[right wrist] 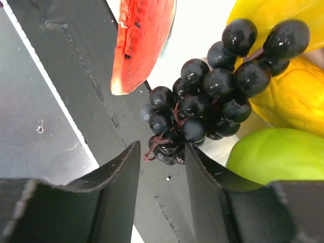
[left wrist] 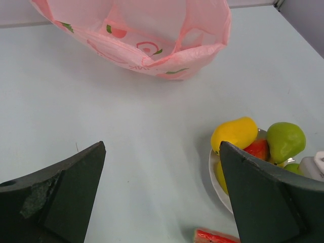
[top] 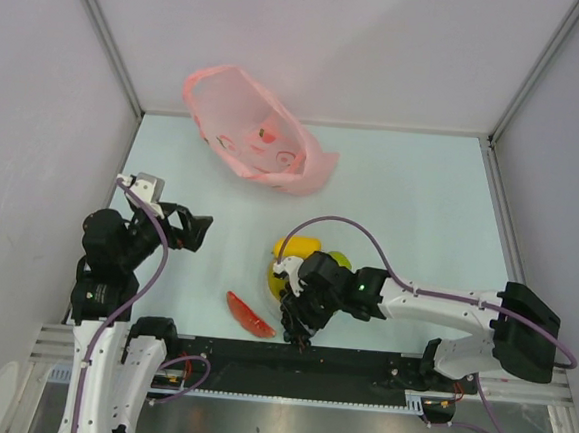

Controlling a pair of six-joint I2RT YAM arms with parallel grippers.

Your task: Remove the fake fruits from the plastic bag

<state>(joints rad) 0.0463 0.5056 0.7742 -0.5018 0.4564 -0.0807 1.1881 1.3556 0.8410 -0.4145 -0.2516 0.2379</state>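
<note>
The pink plastic bag [top: 256,129] [left wrist: 147,35] lies at the back of the table, mouth open; only its printed shapes show. A white bowl [left wrist: 215,177] holds a yellow mango [top: 299,247] [left wrist: 234,132], a red mango [left wrist: 258,150] and a green pear [top: 340,260] [left wrist: 286,140]. A watermelon slice [top: 250,315] [right wrist: 142,40] lies on the table beside the bowl. My right gripper [top: 301,328] [right wrist: 162,152] hangs over the front edge with its jaws apart. The dark grape bunch [right wrist: 207,91] sits between its two fingertips. My left gripper [top: 190,231] [left wrist: 162,147] is wide open and holds nothing.
A black rail [right wrist: 76,61] runs along the table's front edge right under the right gripper. White walls close in the back and both sides. Bare table [left wrist: 126,126] lies between the bag and the bowl.
</note>
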